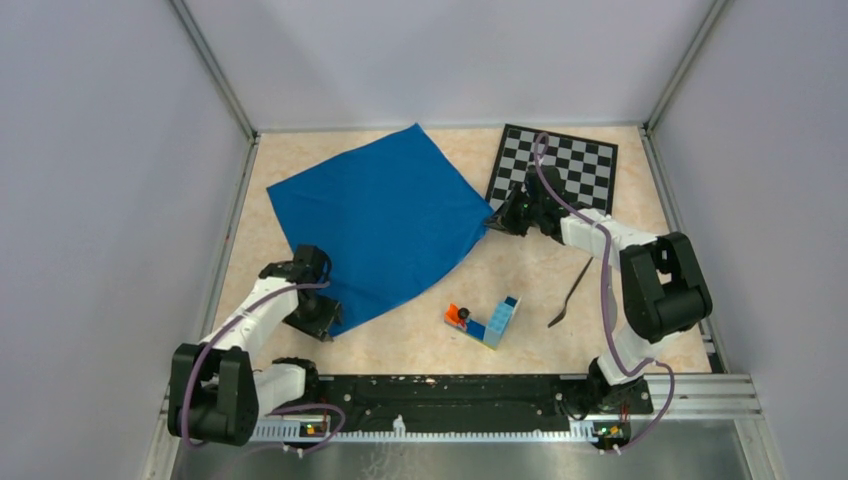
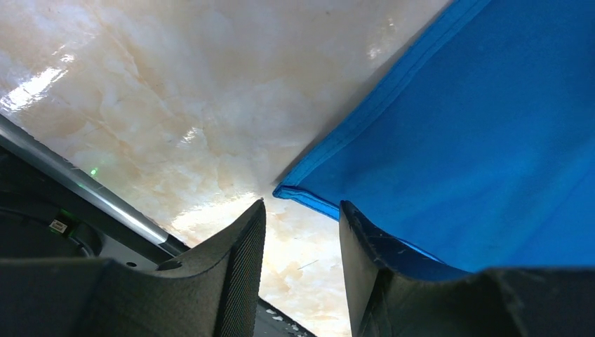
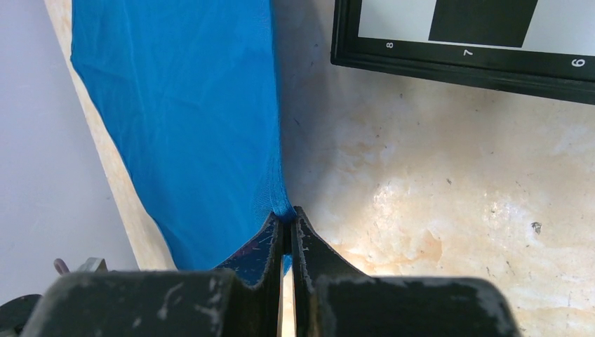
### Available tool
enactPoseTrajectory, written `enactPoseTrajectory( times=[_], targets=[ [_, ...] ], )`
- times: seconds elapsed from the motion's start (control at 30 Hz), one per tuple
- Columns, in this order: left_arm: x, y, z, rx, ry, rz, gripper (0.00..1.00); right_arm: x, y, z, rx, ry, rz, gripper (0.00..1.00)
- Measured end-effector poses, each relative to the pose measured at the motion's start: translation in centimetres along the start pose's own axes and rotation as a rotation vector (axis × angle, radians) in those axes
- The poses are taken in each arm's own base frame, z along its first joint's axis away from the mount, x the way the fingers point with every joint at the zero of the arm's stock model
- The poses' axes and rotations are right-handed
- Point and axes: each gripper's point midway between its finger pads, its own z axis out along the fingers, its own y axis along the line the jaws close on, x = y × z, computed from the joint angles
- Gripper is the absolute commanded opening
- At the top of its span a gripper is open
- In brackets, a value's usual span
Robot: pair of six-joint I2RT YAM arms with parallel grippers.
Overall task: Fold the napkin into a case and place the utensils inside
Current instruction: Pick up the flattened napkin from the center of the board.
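The napkin [image 1: 380, 215] lies spread flat on the counter [image 1: 540, 290], turned like a diamond, left of centre. Its right corner is pinched in the right gripper [image 1: 497, 222]. The right wrist view shows that gripper [image 3: 286, 214] clenched on the cloth [image 3: 189, 105], which gathers into a point at its tips.

The near corner is the one that matters for the coming move. In the left wrist view the left gripper [image 2: 302, 207] stands parted, with bare counter showing through the gap. The napkin's corner [image 2: 288, 191] sits just ahead of that gap, and the cloth [image 2: 477, 140] runs off to the right, behind the right-hand finger [image 2: 379, 281]. The left gripper [image 1: 322, 318] is grasping nothing yet, and it probably has to advance slightly and close on that corner.

The edge between the two corners runs from near-left to far-right, so a fold would likely carry it up and over toward the far-left.

Counted:
- one napkin
- one utensil in view, a slim dark fork [image 1: 570, 295] lying near the right arm, its long axis running near-left to far-right
- no knife visible
- one chessboard [image 1: 560, 165] at the far right
- one toy-brick block [image 1: 492, 322] between the arms
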Motion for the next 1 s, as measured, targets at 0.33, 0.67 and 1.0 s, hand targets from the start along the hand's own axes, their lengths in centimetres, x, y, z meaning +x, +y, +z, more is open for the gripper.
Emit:
enactPoseTrajectory(
  times=[0.33,0.67,1.0],
  targets=[
    [-0.5,-0.9,-0.4,0.008,-0.011,-0.006,0.5,-0.1,-0.1,0.0,-0.004,-0.004,0.001,0.0],
    [-0.5,-0.8,0.8,-0.026,-0.007,-0.013,0.53,0.0,-0.3,0.0,-0.001,-0.002,0.003,0.0],
    [-0.4,-1.2,0.9,-0.038,0.005,-0.046,0.29,0.0,-0.3,0.0,-0.001,-0.002,0.003,0.0]
  ],
)
